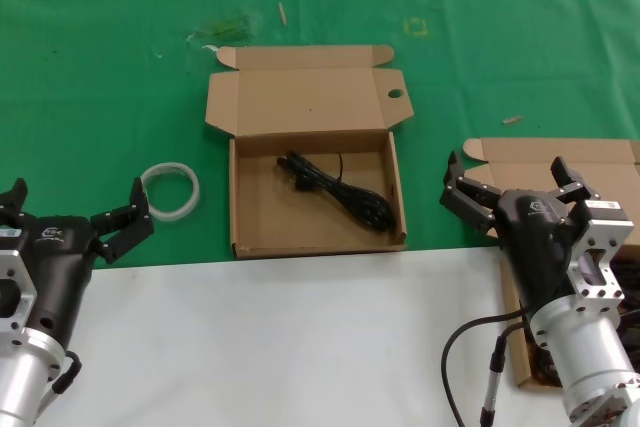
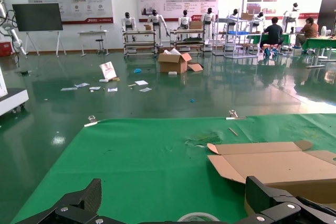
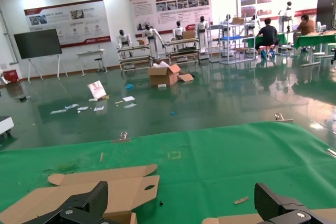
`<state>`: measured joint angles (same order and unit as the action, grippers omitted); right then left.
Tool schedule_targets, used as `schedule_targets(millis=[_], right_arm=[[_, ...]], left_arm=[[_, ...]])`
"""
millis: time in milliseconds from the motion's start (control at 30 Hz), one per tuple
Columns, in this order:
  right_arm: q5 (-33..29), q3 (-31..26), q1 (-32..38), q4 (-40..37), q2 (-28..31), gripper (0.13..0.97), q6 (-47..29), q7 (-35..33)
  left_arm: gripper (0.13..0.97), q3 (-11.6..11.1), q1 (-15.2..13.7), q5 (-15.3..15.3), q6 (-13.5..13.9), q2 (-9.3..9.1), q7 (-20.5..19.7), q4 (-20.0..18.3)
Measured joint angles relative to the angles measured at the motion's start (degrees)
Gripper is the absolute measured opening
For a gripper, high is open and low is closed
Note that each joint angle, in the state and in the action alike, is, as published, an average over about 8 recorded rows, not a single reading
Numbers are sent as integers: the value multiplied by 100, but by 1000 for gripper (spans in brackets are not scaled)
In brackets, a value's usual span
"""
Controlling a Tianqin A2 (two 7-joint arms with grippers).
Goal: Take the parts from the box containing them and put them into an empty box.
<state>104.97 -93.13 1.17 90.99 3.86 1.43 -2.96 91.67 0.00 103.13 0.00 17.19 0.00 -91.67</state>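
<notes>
Hovering with the right end effector (image 1: 508, 179) over the opened lid of the box containing the parts (image 1: 520, 153), fingers spread wide and gripping nothing. Hiding most of that box's inside behind the right arm, so guessing only that the dark shapes beside the wrist are the remaining power cords (image 1: 626, 282).

Showing one black cord (image 1: 340, 192) already lying coiled on the floor of the holed-tab box (image 1: 236, 197) at the middle of the table (image 1: 120, 77), toward its right wall. That puts the task partly along, with the step in hand judged to be reaching for another cord.

Doing it well:
- Lowering straight into the source box, steering clear of the raised lid and the cardboard walls.
- Aiming for the thick middle of a coil rather than a loose plug end (a floppy cable grabbed by its tail is likely to drag and snag on the rim).
- Closing fully before lifting, then rising high enough to clear both boxes' walls.
- Carrying across to the left and releasing over the bare floor of the middle box, beside the cord already there, not on the rim.

Waiting with the left end effector (image 1: 75, 202) at the table's near left, also open and holding nothing, just beside the white ring (image 1: 170, 190), which is no part of the job.
</notes>
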Motion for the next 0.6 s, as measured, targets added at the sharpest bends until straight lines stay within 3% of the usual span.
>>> schedule_targets(millis=[600], right_arm=[[0, 0, 0, 0, 0, 966, 0, 0]], left_arm=[[966, 0, 0, 0, 0, 0, 0, 0]])
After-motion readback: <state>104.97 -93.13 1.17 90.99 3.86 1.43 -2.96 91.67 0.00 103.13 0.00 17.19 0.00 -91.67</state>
